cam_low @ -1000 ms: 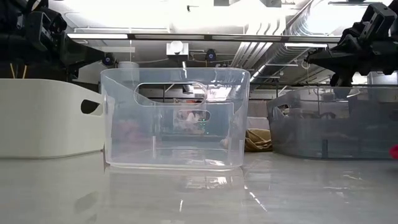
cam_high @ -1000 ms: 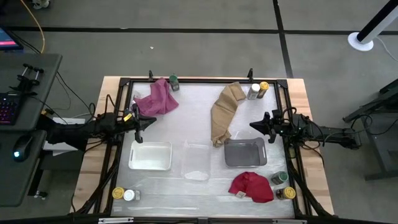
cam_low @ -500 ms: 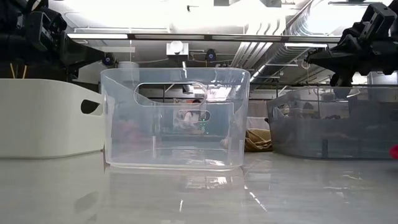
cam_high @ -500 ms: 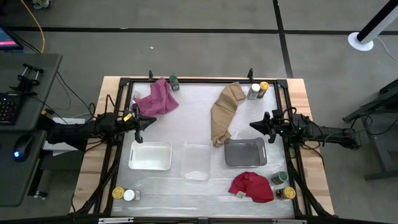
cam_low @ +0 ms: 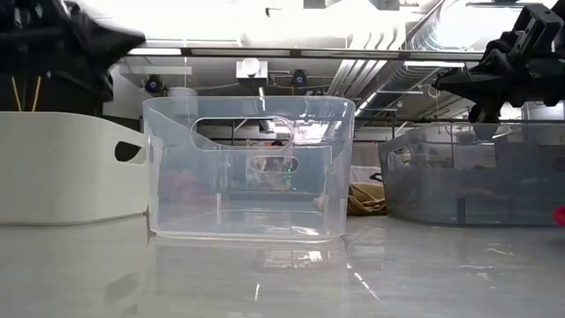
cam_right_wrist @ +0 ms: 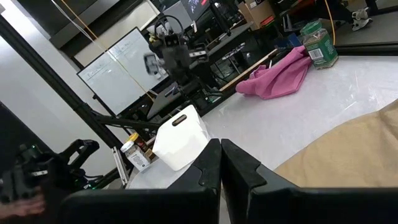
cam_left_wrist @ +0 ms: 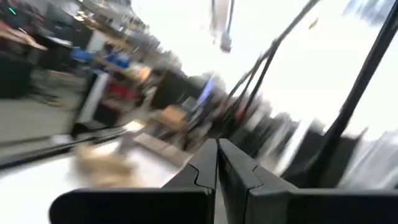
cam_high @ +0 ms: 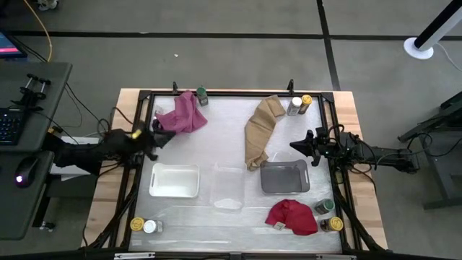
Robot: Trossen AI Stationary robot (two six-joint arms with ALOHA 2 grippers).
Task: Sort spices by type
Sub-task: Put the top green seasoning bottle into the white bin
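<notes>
Spices (cam_high: 203, 95) scattered at table corners in high view, wrist views show both jaws closed, empty

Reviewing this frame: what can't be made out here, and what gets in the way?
- Left wrist view: the whole scene is motion-blurred beyond the shut left gripper.
- High view: spice jars are too small to read labels.
- Low view: jars behind the clear tray are hidden or distorted by its walls.
- Right gripper is shut, empty.

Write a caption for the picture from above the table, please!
Three trays sit mid-table, spice jars wait in corners, and both shut grippers hover.
</notes>
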